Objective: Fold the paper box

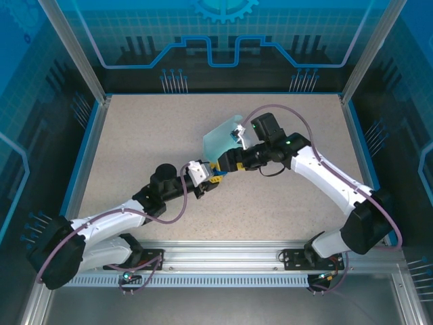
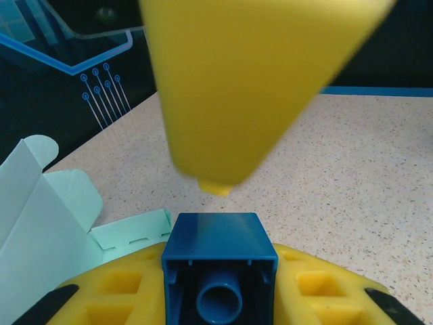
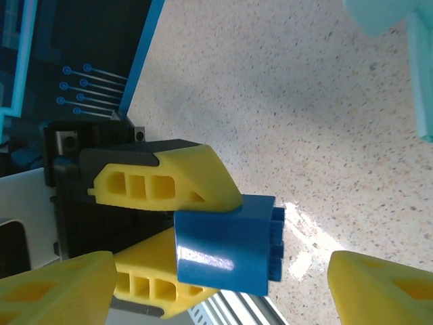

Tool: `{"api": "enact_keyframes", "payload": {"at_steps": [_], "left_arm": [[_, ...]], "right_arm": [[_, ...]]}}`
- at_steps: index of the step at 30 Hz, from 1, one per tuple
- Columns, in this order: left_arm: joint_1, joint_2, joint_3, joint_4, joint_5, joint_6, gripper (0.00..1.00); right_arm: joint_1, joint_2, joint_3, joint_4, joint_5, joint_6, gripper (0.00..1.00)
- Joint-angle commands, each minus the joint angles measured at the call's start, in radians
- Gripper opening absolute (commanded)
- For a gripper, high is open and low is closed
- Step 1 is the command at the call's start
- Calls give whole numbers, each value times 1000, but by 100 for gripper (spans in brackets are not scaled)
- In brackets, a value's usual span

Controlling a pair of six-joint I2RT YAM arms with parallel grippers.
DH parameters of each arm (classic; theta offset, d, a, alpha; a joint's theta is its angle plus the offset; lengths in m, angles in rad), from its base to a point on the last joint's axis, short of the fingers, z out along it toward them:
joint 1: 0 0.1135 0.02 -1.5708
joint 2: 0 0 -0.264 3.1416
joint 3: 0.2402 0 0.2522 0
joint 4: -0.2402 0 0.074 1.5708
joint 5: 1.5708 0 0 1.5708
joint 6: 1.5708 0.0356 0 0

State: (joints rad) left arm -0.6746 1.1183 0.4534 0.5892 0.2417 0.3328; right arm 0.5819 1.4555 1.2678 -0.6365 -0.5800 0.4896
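Top external view: the two arms meet near the middle of the speckled bench [image 1: 135, 135], with the left pincer [image 1: 211, 177] and the right pincer [image 1: 229, 164] almost tip to tip. The paper box [image 1: 222, 139], a pale blue card sheet, lies just behind the right pincer; it seems partly raised off the bench, though the angle is hard to judge from above.

From the right wrist, the left pincer is clenched on a small blue cube [image 3: 226, 244], one yellow finger above it and one below. The right pincer's own fingers [image 3: 379, 288] stand wide apart on either side of the cube, with a gap on each side. From the left wrist, the cube sits between that pincer's fingers, and the box's flaps lie on the bench to the left.
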Motion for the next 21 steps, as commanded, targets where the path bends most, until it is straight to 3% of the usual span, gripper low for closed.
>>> {"api": "enact_keyframes", "payload": {"at_steps": [1,21], "left_arm": [[-11,-11,-15,35,18,37,26],[-22,-16,-10,11,-13,30,27]], "right_arm": [[35,33,44,-24,4,-1,82],[62,86,73,-60,54,-58,56]]}}
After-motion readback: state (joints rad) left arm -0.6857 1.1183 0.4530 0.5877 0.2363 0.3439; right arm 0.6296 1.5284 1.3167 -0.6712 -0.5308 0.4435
